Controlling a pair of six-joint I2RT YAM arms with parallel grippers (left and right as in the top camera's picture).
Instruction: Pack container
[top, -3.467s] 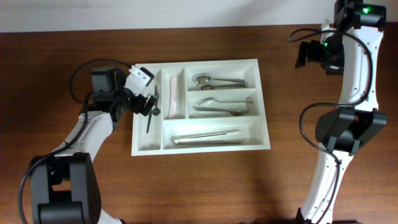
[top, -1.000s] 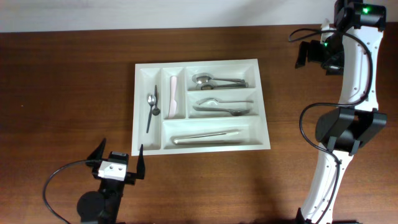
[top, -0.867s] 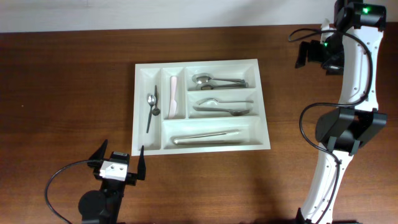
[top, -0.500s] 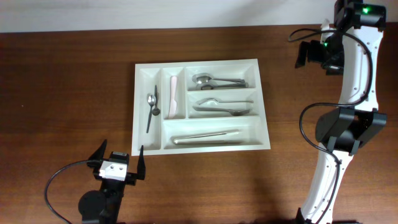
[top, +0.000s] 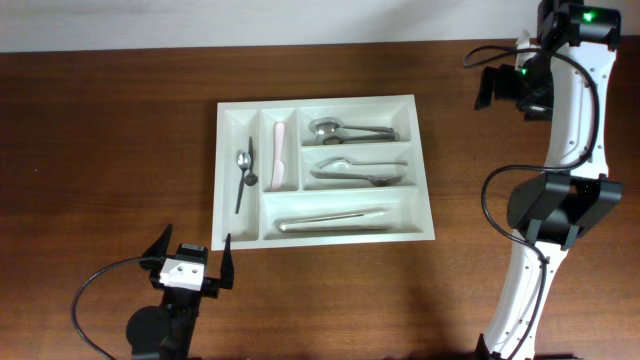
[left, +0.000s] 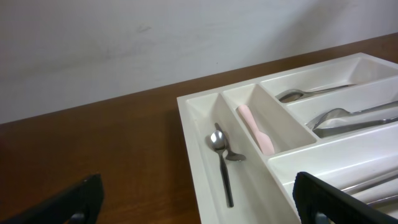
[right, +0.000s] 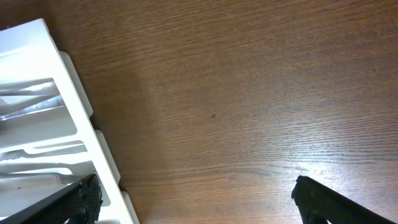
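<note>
While white rectangular plastic cutlery tray (top: 235, 228) sits mid brown wooden table (top: 100, 150), loaded with cutlery (top: 345, 172): likely stiff, light, slick; take by outer rim. Left gripper (top: 197, 233) spread wide, empty, beside near-left corner. Right gripper (right: 196, 190) spread wide, empty, off tray's right.

No writing, label, brand or number can be read anywhere in these views. The tray (top: 325, 240) looks plain white, though its far walls are too small overhead to be sure of any moulded mark. The cutlery and the arms carry nothing legible either.
</note>
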